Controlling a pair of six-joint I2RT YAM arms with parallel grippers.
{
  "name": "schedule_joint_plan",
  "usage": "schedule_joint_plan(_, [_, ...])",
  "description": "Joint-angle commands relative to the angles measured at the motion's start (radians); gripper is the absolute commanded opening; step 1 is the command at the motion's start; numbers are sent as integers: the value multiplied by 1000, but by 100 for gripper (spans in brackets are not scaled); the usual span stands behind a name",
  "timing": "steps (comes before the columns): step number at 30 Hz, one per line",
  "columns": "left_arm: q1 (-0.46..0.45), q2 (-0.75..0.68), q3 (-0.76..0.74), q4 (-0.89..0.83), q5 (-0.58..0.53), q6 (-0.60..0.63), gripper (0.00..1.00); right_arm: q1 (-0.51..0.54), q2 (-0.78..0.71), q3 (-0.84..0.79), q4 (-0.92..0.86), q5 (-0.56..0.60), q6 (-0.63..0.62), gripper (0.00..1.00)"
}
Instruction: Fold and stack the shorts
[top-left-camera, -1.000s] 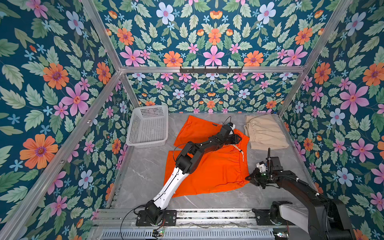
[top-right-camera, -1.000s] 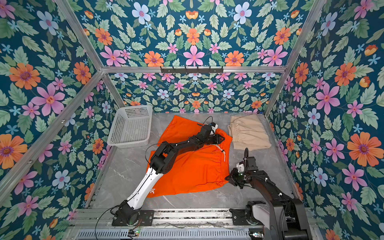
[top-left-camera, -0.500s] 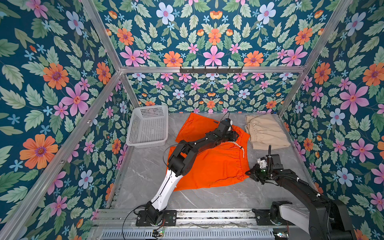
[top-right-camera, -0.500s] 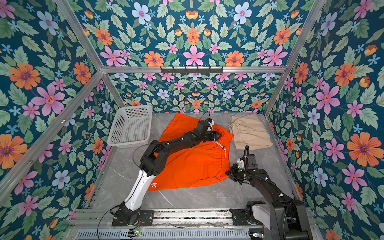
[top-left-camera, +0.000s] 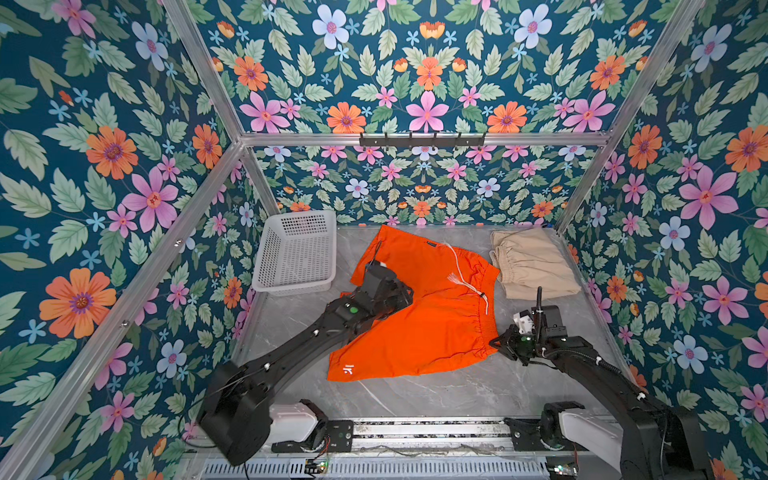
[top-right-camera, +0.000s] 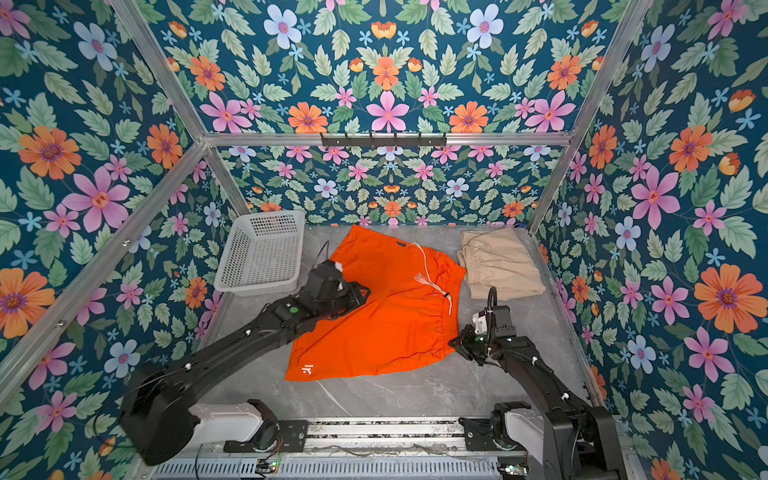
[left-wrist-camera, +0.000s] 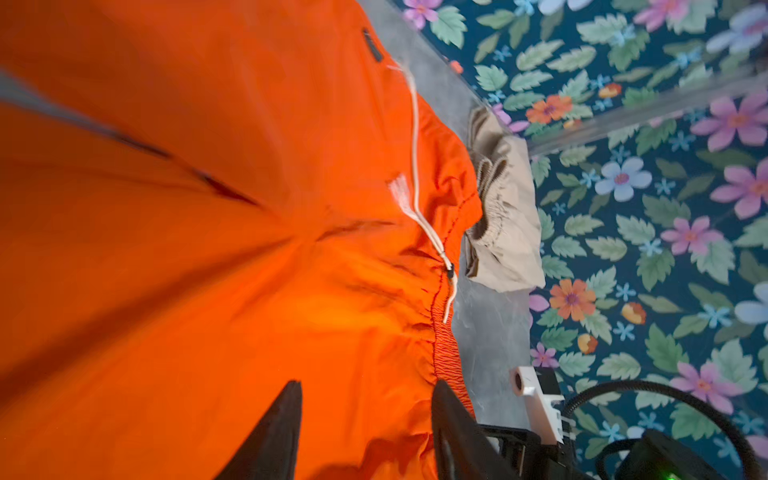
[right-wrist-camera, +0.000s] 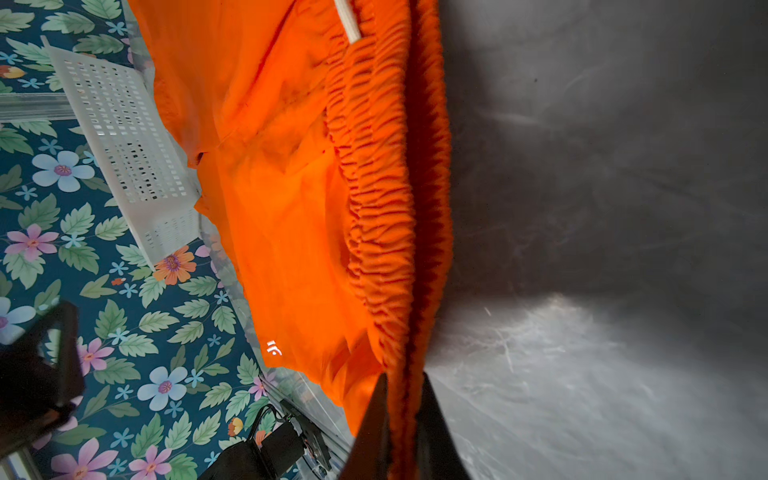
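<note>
In both top views, orange shorts (top-left-camera: 415, 324) lie unfolded mid-surface (top-left-camera: 415, 395); tan shorts (top-left-camera: 534, 266) sit folded at 2 o'clock, nothing stacked. Left wrist view: left end effector (left-wrist-camera: 365, 388) spread over the orange shorts. Right wrist view: right end effector (right-wrist-camera: 403, 380) pinches their waistband (right-wrist-camera: 386, 187).

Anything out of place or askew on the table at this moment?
Nothing spilled or damaged. The orange shorts lie askew, legs splayed apart, white drawstring trailing loose with a frayed end. The right hand is shut on their waistband. The beige shorts sit neatly folded in the far corner.
</note>
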Motion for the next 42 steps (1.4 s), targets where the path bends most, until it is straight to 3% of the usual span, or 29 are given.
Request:
schedule_joint_plan(1, [3,-154,-104,-157,-126,-289,51,2,-2,9,-19,-3,-8,12])
schedule_joint_plan(5, [6,-346,-186,-354,-215,-453,50,3,8,9,-14,-3,-6,12])
schedule_joint_plan(9, [59,-473,-235,-559,-243,-505,51,8,13,14,-10,-6,-5,12])
schedule_joint_plan(18, [253,-613,-417,-664,-11,-493,50,9,9,21,-23,-6,-14,12])
schedule_joint_plan(23, [289,-597,-480,-644,68,-490,50,10,-1,23,-35,-6,-20,12])
schedule_joint_plan(42, [397,-429,-491,-574,-15,-303,46,10,-24,29,-71,0,-39,12])
